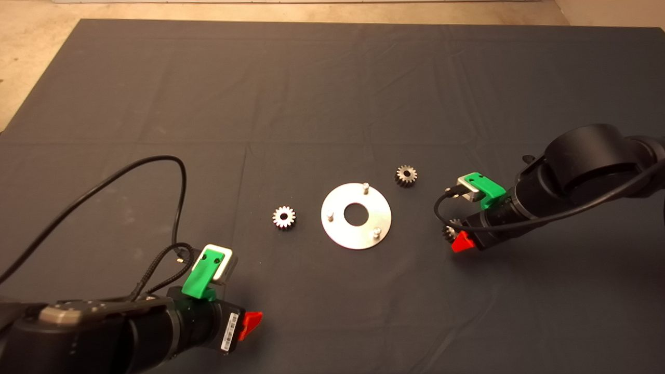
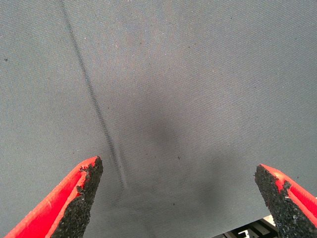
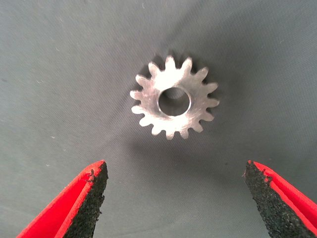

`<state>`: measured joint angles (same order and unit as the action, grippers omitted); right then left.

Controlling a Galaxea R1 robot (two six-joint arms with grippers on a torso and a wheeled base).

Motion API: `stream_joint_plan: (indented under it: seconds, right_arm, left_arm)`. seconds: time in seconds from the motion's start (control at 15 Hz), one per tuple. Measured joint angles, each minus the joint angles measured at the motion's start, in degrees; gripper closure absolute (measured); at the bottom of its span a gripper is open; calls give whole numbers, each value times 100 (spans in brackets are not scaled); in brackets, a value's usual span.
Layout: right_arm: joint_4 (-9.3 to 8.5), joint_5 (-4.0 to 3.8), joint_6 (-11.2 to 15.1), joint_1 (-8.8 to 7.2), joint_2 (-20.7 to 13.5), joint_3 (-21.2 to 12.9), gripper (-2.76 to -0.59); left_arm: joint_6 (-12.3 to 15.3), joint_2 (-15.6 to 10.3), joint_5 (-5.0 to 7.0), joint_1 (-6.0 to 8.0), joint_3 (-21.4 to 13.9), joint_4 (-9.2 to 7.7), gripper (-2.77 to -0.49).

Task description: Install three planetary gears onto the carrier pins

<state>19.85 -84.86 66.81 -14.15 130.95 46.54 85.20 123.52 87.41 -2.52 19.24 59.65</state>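
- The dark mat (image 1: 332,78) on the worktop carries everything; the left gripper (image 2: 178,198) waits at its near-left corner, fingers spread wide over bare cloth.
- The carrier disc (image 1: 356,236) lies mid-mat, its three carrier pins (image 1: 366,186) standing bare, so no gear looks installed yet.
- The right gripper (image 3: 176,198) hovers just right of the disc, fingers wide and holding nothing.
- A planetary gear (image 3: 174,103) lies flat under that gripper, bore upward, ahead of the fingertips rather than between them; I'd say the right arm must advance and drop to straddle it.
- Two more gears rest apart: one (image 1: 406,175) above-right of the disc, one (image 1: 283,216) to its left.
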Motion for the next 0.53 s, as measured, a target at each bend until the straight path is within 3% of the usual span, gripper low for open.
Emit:
stream_joint_plan:
  seconds: [0.53]
  right_arm:
    - [21, 25, -226, 33, 2, 157, -205]
  left_arm:
    - [0, 30, 0, 0, 0, 18, -222]
